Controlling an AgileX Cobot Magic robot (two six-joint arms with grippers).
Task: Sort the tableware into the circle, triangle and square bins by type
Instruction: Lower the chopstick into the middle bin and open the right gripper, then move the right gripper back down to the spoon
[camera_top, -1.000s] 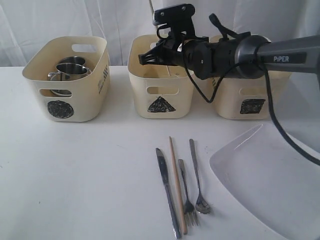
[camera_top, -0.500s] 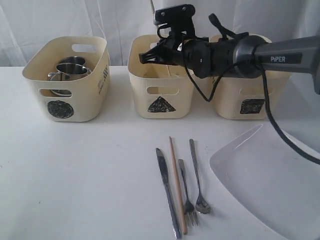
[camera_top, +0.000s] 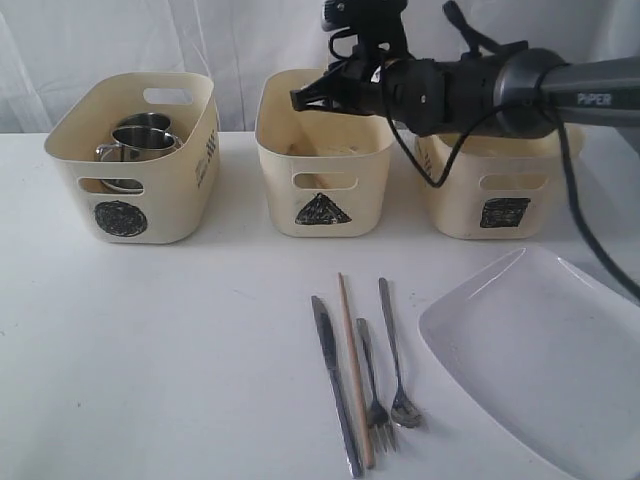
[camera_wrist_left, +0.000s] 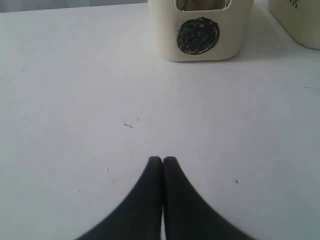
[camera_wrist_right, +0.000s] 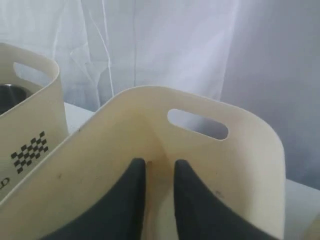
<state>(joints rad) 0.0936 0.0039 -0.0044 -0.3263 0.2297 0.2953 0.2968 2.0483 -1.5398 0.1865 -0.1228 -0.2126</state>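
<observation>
The right gripper (camera_wrist_right: 159, 164) was held narrowly parted, empty, over the triangle bin (camera_top: 275, 150); the left gripper (camera_wrist_left: 162, 160) was closed.

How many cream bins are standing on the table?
3, in a row: circle bin left, triangle bin middle, square bin right, partly behind the right arm.

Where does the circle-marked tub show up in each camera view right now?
Exterior: circle tub, leftmost of the row, steel mugs inside.
Left wrist: straight ahead of the shut left gripper, round mark facing the camera.
Right wrist: cut off at the frame edge, beside the triangle tub under the right gripper.
Shared landmark: that neighbouring triangle tub; in the left wrist view, probably the corner tub.
</observation>
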